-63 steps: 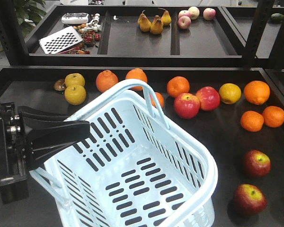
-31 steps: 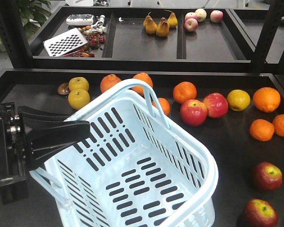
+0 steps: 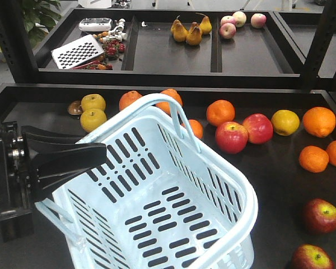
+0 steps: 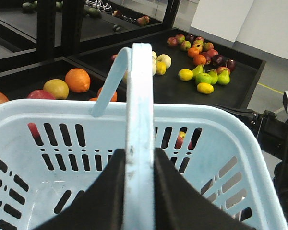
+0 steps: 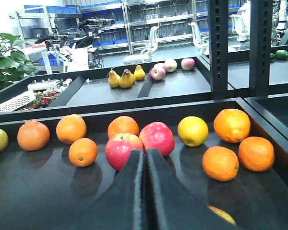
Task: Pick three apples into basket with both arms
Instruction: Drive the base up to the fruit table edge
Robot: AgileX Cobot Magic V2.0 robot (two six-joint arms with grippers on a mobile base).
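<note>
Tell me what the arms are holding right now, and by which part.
The left gripper holds the basket by its handle, pinched between the jaws. The right gripper is shut and empty.

The basket (image 3: 224,185) is smooth plastic with a soft sheen, its handle (image 4: 137,120) scuffed. The apples (image 3: 320,216) have glossy skins; the shelf (image 3: 269,168) is matt black, the grater (image 3: 77,51) white.
</note>
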